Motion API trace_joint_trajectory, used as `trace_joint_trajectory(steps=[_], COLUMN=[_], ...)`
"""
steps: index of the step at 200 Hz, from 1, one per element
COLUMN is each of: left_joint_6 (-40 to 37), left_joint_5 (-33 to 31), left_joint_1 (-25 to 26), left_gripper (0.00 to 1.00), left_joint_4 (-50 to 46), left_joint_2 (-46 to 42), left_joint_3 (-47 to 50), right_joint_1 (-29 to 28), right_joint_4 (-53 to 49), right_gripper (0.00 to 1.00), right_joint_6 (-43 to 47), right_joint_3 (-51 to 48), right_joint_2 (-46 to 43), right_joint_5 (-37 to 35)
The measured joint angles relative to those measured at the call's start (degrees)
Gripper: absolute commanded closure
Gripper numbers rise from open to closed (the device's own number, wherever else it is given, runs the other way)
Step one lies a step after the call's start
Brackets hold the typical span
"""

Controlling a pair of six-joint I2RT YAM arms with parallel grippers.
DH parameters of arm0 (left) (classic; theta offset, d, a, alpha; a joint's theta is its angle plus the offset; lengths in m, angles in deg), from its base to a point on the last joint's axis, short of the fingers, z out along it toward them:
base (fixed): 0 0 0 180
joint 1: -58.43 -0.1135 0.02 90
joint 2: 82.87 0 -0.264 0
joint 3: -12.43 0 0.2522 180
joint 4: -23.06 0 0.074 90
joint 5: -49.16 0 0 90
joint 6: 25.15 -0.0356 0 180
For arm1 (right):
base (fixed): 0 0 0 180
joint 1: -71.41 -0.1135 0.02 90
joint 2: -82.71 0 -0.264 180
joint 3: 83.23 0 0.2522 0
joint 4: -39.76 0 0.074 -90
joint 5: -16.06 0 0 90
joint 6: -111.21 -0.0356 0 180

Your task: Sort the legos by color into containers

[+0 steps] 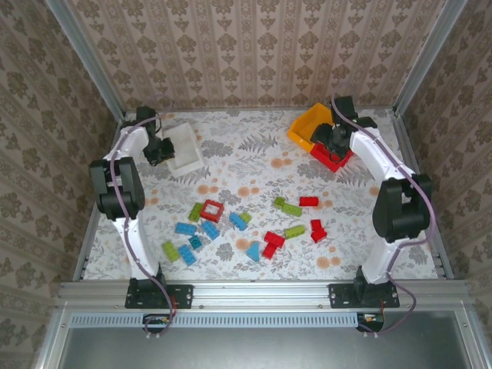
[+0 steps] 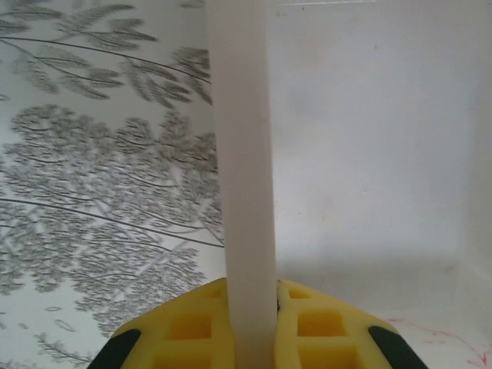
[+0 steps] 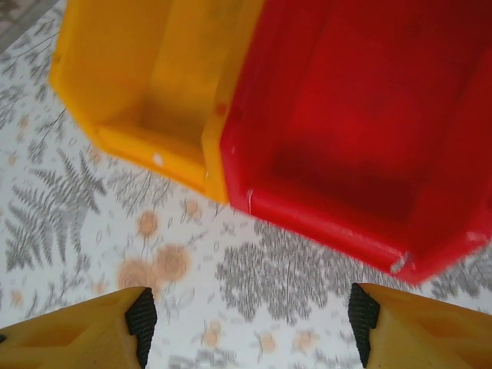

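Nearest to us, past the arm bases, the legos lie loose on the flowered table (image 1: pixel 246 146), across its middle. Among them we see a red square frame (image 1: pixel 212 210), a blue wedge (image 1: pixel 253 250), light green bricks (image 1: pixel 291 208) and a red brick (image 1: pixel 308 201). Farther back on the left stands the white bin (image 1: pixel 184 144). The left claw (image 1: pixel 159 148) is at its left side. From the left wrist we see that claw (image 2: pixel 252 323) clamped shut on the bin's thin white wall (image 2: pixel 242 192), which runs upright between the yellow fingers (image 2: pixel 192 327). To the right of that wall the bin's floor shows plain white with a few faint red marks. At the far right the red bin (image 1: pixel 332 159) and the yellow-orange bin (image 1: pixel 310 127) sit touching, side by side, the yellow-orange one farther back. The right claw (image 1: pixel 330 138) hangs over the red bin. From the right wrist that claw (image 3: pixel 250 315) stands open, its fingers (image 3: pixel 138 323) wide apart over the cloth just before the red bin's rim (image 3: pixel 323 223). What we see of the inside of the red bin and of the yellow-orange bin (image 3: pixel 138 69) is plain plastic floor and walls.
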Motion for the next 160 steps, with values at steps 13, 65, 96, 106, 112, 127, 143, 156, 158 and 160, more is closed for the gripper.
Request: trace_joint_trajectory(steps=[13, 65, 96, 106, 112, 127, 143, 156, 158, 160], left_joint_6=[-0.2, 0.1, 1.1, 1.6, 1.8, 2.4, 2.9, 3.1, 3.1, 3.1], left_joint_5=[0.0, -0.2, -0.2, -0.2, -0.2, -0.2, -0.2, -0.2, -0.2, -0.2], left_joint_1=[1.9, 9.2, 12.2, 12.8, 13.3, 14.1, 14.8, 15.2, 15.2, 15.2], left_gripper=[0.97, 1.0, 1.0, 1.0, 1.0, 1.0, 1.0, 1.0, 1.0, 1.0], left_joint_4=[0.0, -0.1, -0.4, -0.5, -0.4, -0.4, -0.4, -0.7, -0.7, -0.8], left_joint_2=[0.0, 0.0, 0.0, 0.0, 0.0, 0.0, 0.0, 0.0, 0.0, 0.0], left_joint_3=[0.0, -0.2, -0.7, -1.1, -1.4, -1.9, -2.3, -2.9, -2.9, -3.0], right_joint_1=[0.5, 1.6, 2.0, 2.0, 2.0, 2.0, 2.0, 1.6, 1.6, 1.4], right_joint_4=[-0.2, -2.3, -4.5, -5.1, -5.3, -5.7, -6.4, -6.5, -6.5, -6.5], right_gripper=[0.32, 0.36, 0.47, 0.53, 0.57, 0.68, 0.79, 0.88, 0.89, 0.91], right_joint_6=[-0.3, -0.3, 1.2, 2.2, 2.6, 4.0, 5.4, 8.1, 8.5, 9.2], right_joint_3=[3.7, 17.5, 23.2, 24.6, 25.2, 25.8, 26.4, 26.4, 26.4, 26.4], right_joint_2=[3.9, 16.0, 21.2, 22.7, 23.3, 24.5, 24.6, 24.6, 24.6, 24.5], right_joint_5=[-0.3, -1.7, -1.7, -1.7, -1.7, -1.7, -1.9, -2.6, -2.8, -3.0])
